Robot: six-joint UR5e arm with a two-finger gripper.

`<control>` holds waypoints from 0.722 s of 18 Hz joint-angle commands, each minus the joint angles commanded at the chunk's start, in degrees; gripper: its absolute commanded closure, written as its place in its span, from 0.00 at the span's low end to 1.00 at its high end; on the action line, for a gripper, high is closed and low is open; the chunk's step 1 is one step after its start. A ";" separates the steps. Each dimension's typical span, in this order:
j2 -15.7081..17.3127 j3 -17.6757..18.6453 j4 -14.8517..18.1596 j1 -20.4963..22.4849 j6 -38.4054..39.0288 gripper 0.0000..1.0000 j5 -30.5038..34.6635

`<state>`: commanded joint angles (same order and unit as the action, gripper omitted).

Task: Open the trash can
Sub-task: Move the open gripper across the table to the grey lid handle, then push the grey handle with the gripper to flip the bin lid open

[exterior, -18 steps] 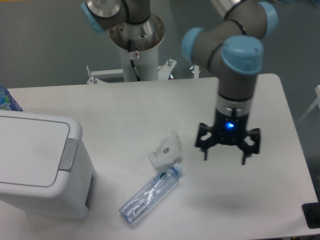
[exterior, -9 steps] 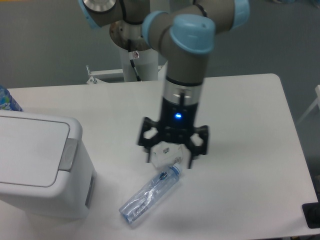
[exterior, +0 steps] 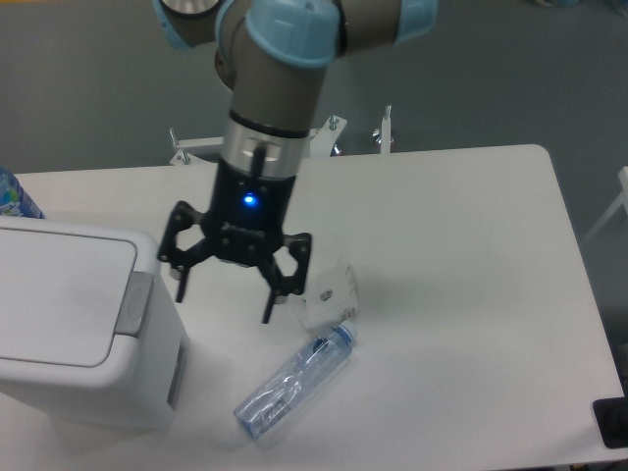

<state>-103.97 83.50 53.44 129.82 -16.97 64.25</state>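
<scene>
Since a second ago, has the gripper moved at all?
Yes. The open gripper has swept left across the table, passing the crushed bottle, and now hangs beside the trash can.

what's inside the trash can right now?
Can't tell. The trash can has its flat lid shut, grey push tab unpressed, so the inside is covered. The open tool hangs beside it, not touching.

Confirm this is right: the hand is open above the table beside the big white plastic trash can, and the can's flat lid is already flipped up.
Not quite. The camera view shows the flat lid of the big white plastic trash can still closed, its grey push tab untouched. The rest holds: the hand is open above the table, beside the can.
</scene>
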 joint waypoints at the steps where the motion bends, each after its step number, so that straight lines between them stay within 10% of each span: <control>1: -0.26 0.00 -0.09 -0.53 0.18 0.00 0.09; 13: -0.97 2.46 -0.09 -2.55 0.27 0.00 0.53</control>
<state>-104.94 85.96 53.35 127.27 -16.70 64.78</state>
